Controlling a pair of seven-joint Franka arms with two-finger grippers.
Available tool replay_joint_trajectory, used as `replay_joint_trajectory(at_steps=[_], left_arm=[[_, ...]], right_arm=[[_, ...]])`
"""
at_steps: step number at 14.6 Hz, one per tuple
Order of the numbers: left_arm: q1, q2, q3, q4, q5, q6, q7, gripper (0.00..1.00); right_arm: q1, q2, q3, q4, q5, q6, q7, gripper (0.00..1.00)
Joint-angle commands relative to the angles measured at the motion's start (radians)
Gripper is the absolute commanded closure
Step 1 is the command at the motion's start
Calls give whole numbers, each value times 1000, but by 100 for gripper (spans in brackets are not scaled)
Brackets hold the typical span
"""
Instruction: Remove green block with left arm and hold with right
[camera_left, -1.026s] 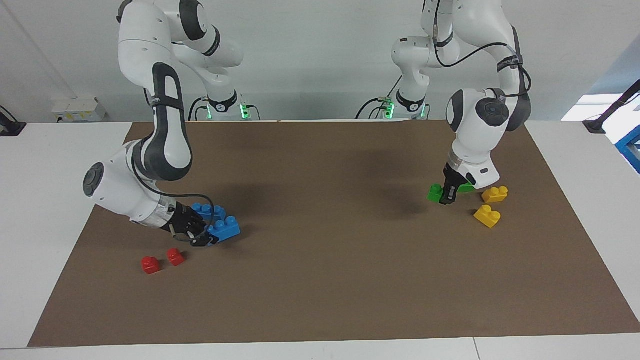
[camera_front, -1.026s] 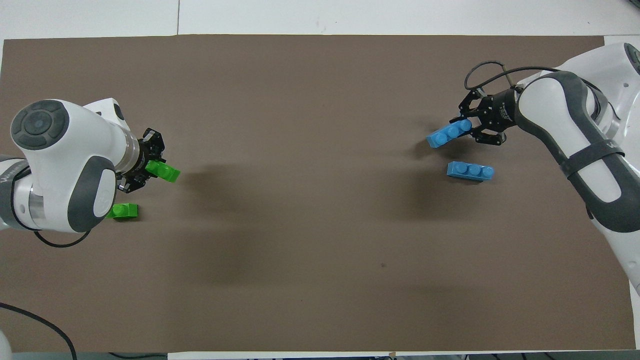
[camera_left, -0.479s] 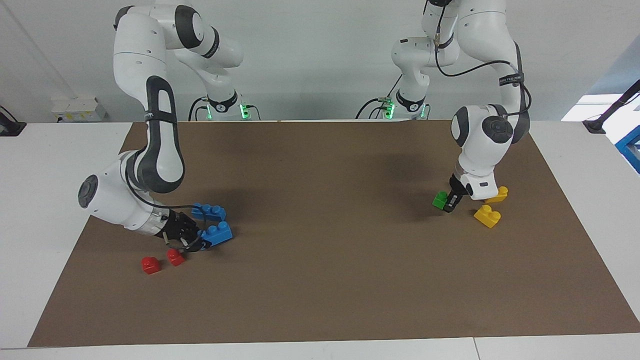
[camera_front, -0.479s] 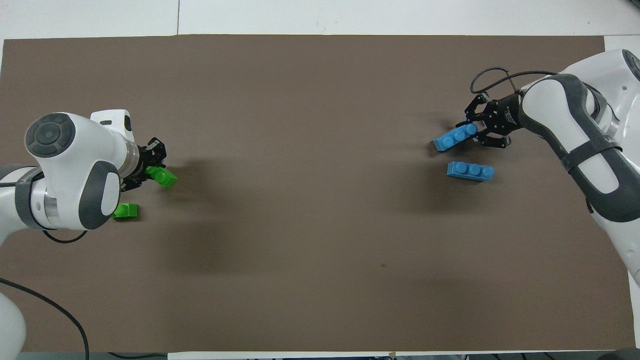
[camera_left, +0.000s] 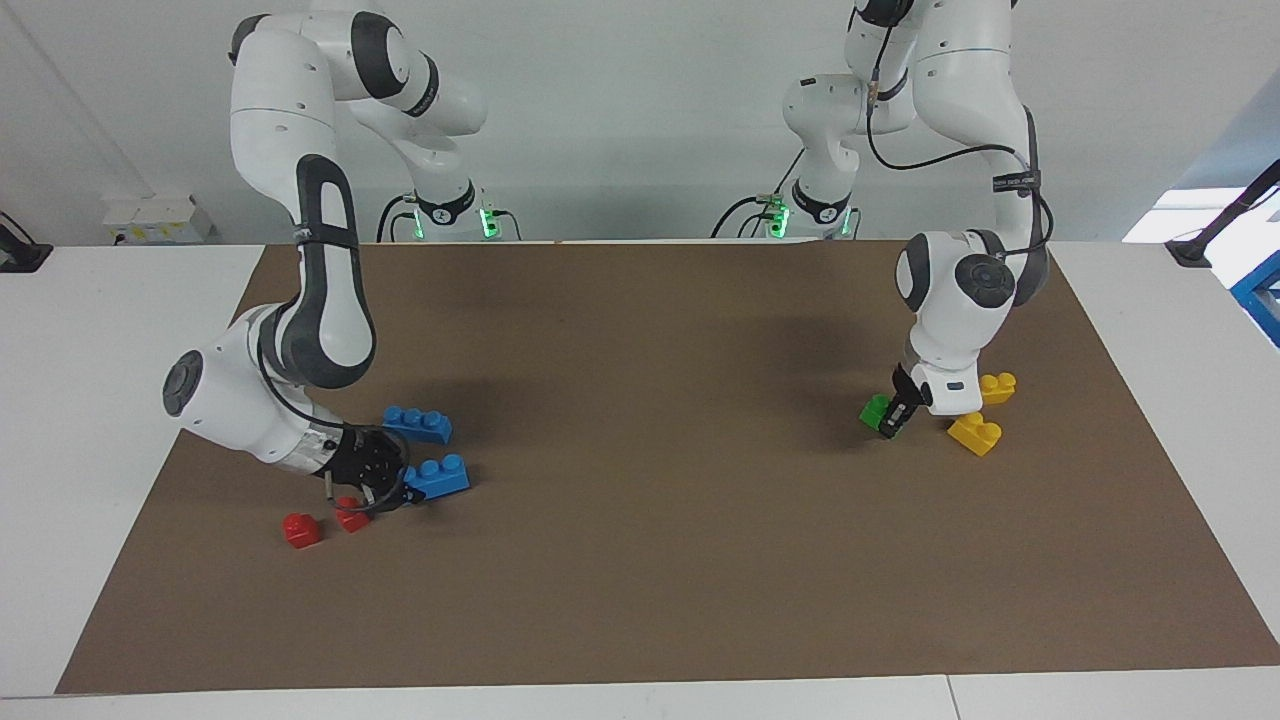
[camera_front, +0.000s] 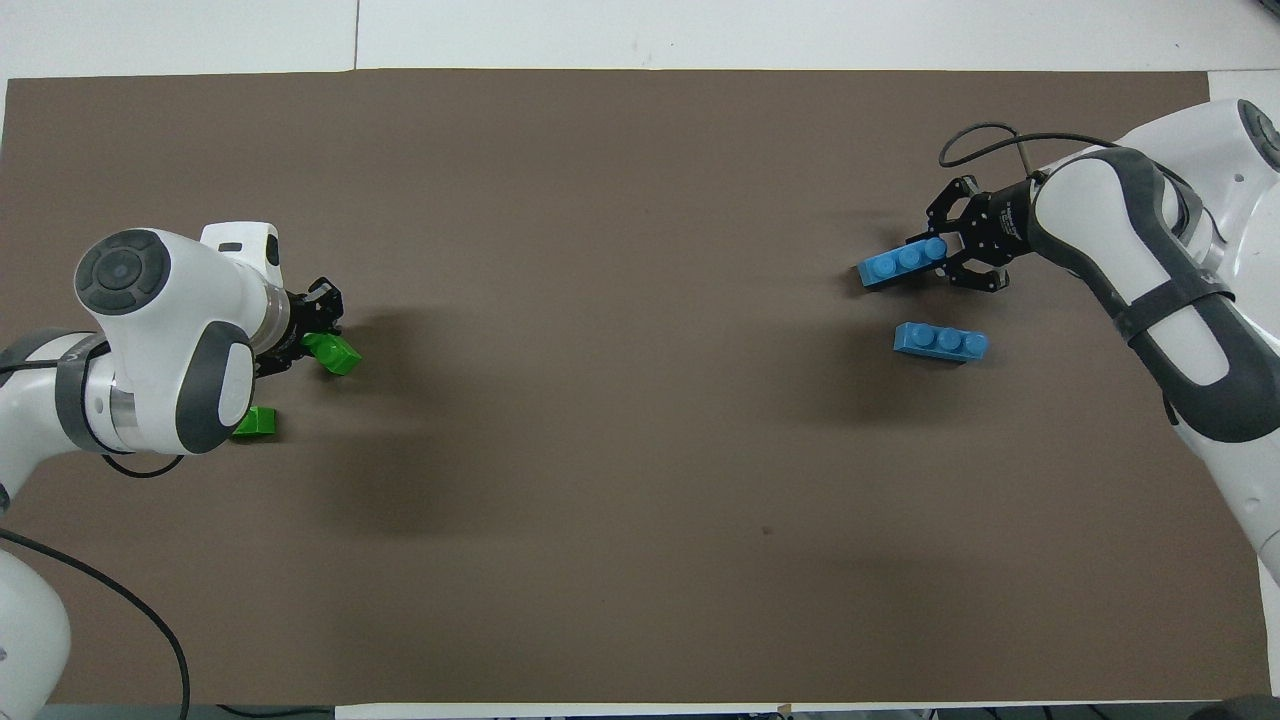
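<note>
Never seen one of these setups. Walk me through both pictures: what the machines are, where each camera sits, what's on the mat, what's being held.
These are two white robot arms at a table covered by a brown mat. Each arm ends in a two-finger tool. One picture is taken from across the table, facing the arms. The other looks down from above their own end, so its sides are swapped.

The left tool is shut on a green block, low over the mat. A second green block lies nearer the robots. Two yellow blocks sit beside that arm.

The right tool is shut on one end of a blue brick. Another blue brick lies nearer the robots, and two red blocks lie close by.
</note>
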Motion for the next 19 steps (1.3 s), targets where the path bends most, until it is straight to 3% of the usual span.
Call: replay_joint_trajectory(at_steps=[1, 2, 7, 12, 18, 19], left_arm=[[13, 13, -3, -6, -11, 11, 75, 13], [13, 12, -4, -3, -11, 8, 80, 0], [11, -25, -6, 26, -9, -18, 115, 0], [13, -89, -4, 156, -9, -159, 178, 0], [16, -269, 5, 212, -11, -395, 492, 0], [28, -301, 3, 212, -11, -439, 552, 0]], right_arm=[[17, 18, 7, 23, 24, 29, 40, 100], [15, 18, 7, 23, 26, 30, 55, 100], [17, 18, 7, 13, 64, 43, 109, 100], [20, 18, 7, -27, 99, 93, 169, 100], [22, 14, 5, -43, 104, 107, 195, 99], [22, 14, 7, -43, 102, 109, 227, 90]])
